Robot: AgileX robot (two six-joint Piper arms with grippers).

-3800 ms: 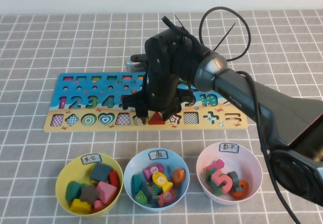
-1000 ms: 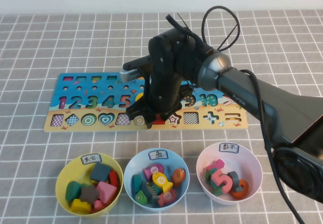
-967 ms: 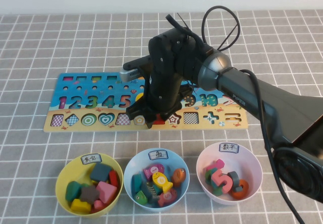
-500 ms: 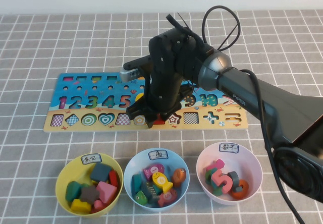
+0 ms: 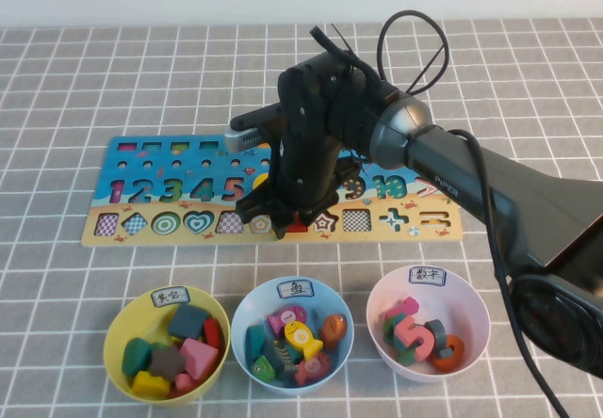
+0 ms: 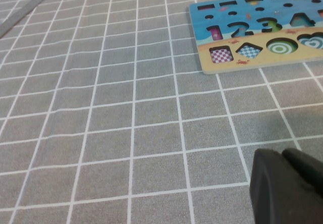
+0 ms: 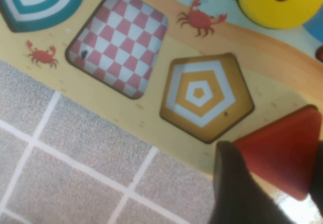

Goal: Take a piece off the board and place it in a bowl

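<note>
The board point(image 5: 141, 234) lies across the middle of the table, blue on top with a tan strip of shape cut-outs. The piece point(image 5: 300, 223), a red triangle, sits in its slot in that strip. My right gripper point(image 5: 287, 222) reaches down onto it. In the right wrist view its dark fingers point(image 7: 232, 183) are at both sides of the piece point(image 7: 282, 138), and the gripper point(image 7: 272, 153) is about half open. The yellow bowl point(image 5: 118, 319) stands at the front left, holding several shape blocks. My left gripper point(image 6: 282, 156) hovers shut over bare table, left of the board point(image 6: 227, 65).
A light-blue bowl point(image 5: 247, 303) of fish pieces and a white-pink bowl point(image 5: 377, 296) of numbers stand in a row right of the yellow one. The right arm and its cable point(image 5: 443, 60) cross the board's right half. A grey checked cloth covers the table.
Since the earliest frame my right gripper has shifted slightly and turned onto the red triangle. Over the last second its fingers stayed still at the piece; the arm itself stayed put.
</note>
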